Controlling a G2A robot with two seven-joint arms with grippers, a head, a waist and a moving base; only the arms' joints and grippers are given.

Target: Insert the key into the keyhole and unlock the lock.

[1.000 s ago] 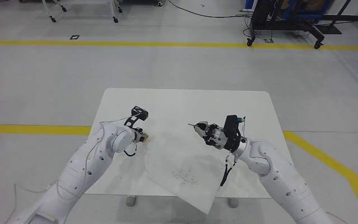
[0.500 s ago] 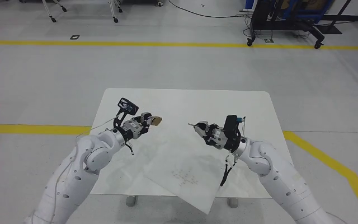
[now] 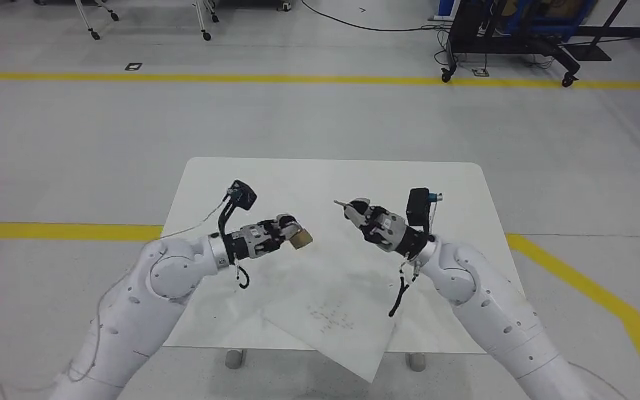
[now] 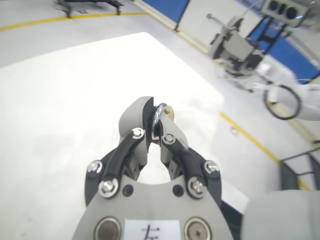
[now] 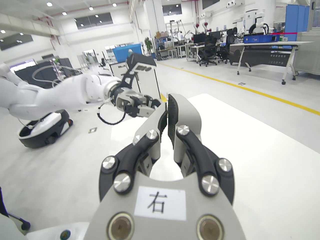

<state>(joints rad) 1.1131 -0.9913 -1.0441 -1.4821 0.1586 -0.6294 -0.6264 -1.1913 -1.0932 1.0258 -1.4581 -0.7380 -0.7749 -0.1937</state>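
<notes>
The thin white sheet [image 3: 330,320] lies on the near part of the table [image 3: 440,190] and hangs over its near edge.

Just past it, the left gripper [image 3: 288,232] has swung in from the 9 o'clock side of the table toward the middle. Its fingers [image 4: 136,116] are pinched tight on the silver loop of the brass padlock [image 3: 299,238]. The brass body sticks out past the fingertips. The padlock is up in the air, not on the table.

A bit farther off, at about 2 o'clock from the padlock, is the right gripper [image 3: 356,212]. It has moved a little toward the far side of the table and turned. Its fingers are squeezed almost all the way together on the key [image 3: 341,204]. The key's thin tip pokes out toward 10 o'clock. It is up in the air too.

A second ago the padlock and the key were well apart. Now they are near each other, but they do not touch. I think this means the two arms are bringing them together so the key can go in. The keyhole cannot be seen, so I cannot tell if it faces the key yet. The key is not in, and the lock is not open.
</notes>
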